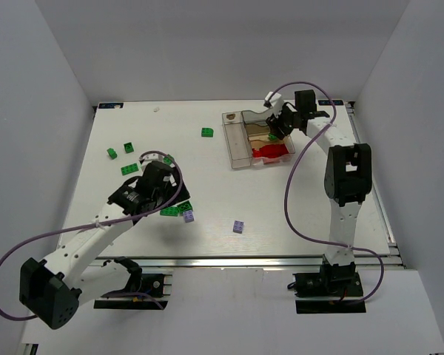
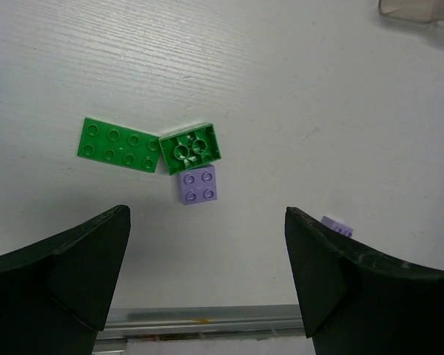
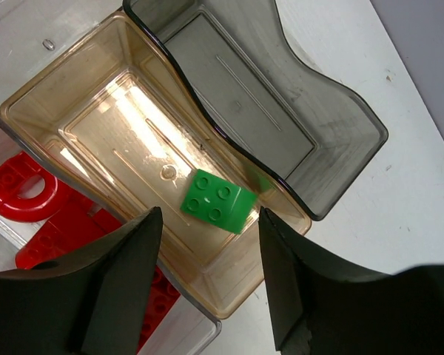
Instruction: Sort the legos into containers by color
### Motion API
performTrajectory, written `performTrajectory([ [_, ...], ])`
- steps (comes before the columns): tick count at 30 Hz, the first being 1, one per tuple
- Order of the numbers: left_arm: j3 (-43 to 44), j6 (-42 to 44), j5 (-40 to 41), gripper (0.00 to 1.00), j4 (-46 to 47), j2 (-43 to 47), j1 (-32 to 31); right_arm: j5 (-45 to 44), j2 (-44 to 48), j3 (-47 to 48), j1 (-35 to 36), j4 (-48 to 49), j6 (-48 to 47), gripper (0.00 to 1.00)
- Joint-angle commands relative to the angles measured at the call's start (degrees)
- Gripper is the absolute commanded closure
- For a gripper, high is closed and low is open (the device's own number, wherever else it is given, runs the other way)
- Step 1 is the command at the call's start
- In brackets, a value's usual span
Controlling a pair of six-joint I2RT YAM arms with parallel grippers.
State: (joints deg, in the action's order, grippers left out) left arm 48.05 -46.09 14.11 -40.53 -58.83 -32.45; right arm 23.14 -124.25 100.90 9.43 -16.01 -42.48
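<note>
The left arm [image 1: 96,237] runs from its base at the near left corner toward 1 o'clock, low over the tabletop [image 1: 296,214]. Its wrist is bent so that the left tool [image 2: 206,248] looks down at a slant. That tool stands wide open and holds nothing. In the left wrist view, just beyond the fingertips at 12 o'clock, three legos touch one another. They are a lilac brick [image 2: 197,185], an upturned green brick [image 2: 191,148] against its far edge, and a flat green plate [image 2: 119,144] at 9 o'clock of that one. A second lilac brick [image 2: 337,225] peeps out behind one finger, its lower part hidden.

The right arm [image 1: 345,177] rises from its base toward 12 o'clock, folds at the elbow and leans on toward 11 o'clock. This brings the right tool [image 3: 209,244] above the container block [image 1: 240,151], which sits at about 1 o'clock from the middle of the tabletop. The fingers of this tool are parted and clasp nothing. Below the gap, a green brick [image 3: 217,201] lies studs up on the floor of the tan compartment [image 3: 74,96], near the wall it shares with the smoky compartment [image 3: 281,96]. Red legos [image 3: 29,196] fill the compartment at 6 o'clock of the tan one.

More green legos [image 1: 129,168] lie loose at 10 o'clock of the left tool, and one [image 1: 207,132] lies at 9 o'clock of the block.
</note>
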Motion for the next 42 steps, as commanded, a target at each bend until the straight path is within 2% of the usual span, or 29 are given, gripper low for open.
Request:
performTrajectory([
  [1,2.39,6.00,-1.54,0.05,-0.69,-2.33,-0.16,0.68,0.05,3.42,-0.55,-0.16,-0.41,0.39],
  [6,3.71,8.82,-2.24,0.08,-1.30,-7.17,-0.16,4.01,4.26,2.90,-1.17,-0.42,1.78,0.40],
  [8,4.33,8.65,-1.72,0.14,-2.53,-9.36,-0.16,9.10,8.73,0.45,-1.34,-1.30,1.61,0.43],
  [9,4.24,8.38,-1.89,0.16,-3.23,-9.98,-0.16,12.08,10.67,-1.04,-1.35,-2.52,-1.78,0.44],
  [10,4.07,6.21,-1.80,0.18,-3.58,-10.69,-0.16,19.77,12.61,-5.67,-1.17,-4.36,-3.64,0.46],
  [12,3.72,2.43,-2.07,0.27,-3.68,-12.35,-0.16,28.32,20.24,-12.28,-0.91,-4.64,-7.68,0.46],
  [15,3.63,-1.36,-3.47,0.25,-2.20,-13.59,-0.16,32.84,28.86,-24.32,-0.03,-2.02,-7.89,0.40],
  [16,3.54,-3.29,-4.08,0.21,-1.40,-13.68,-0.16,34.24,30.62,-26.79,0.41,-0.44,-5.19,0.28],
  [19,3.45,-6.20,-6.37,0.14,2.11,-14.47,-0.16,35.05,36.25,-33.22,0.94,2.12,-2.79,0.11],
  [22,4.41,-5.33,-8.31,0.14,4.76,-17.70,0.36,34.44,38.63,-37.00,1.29,3.43,-1.65,0.11],
  [28,8.98,-2.26,-6.03,0.16,1.16,-25.71,0.37,33.64,40.22,-40.08,1.03,6.25,1.78,0.11],
  [37,11.89,-1.11,-0.40,0.14,-5.08,-27.04,0.37,32.15,41.10,-41.66,0.85,6.43,1.79,0.11],
  [42,9.26,-1.02,-1.63,0.14,-3.24,-27.74,0.37,31.97,40.75,-41.67,0.59,6.69,1.96,0.11],
])
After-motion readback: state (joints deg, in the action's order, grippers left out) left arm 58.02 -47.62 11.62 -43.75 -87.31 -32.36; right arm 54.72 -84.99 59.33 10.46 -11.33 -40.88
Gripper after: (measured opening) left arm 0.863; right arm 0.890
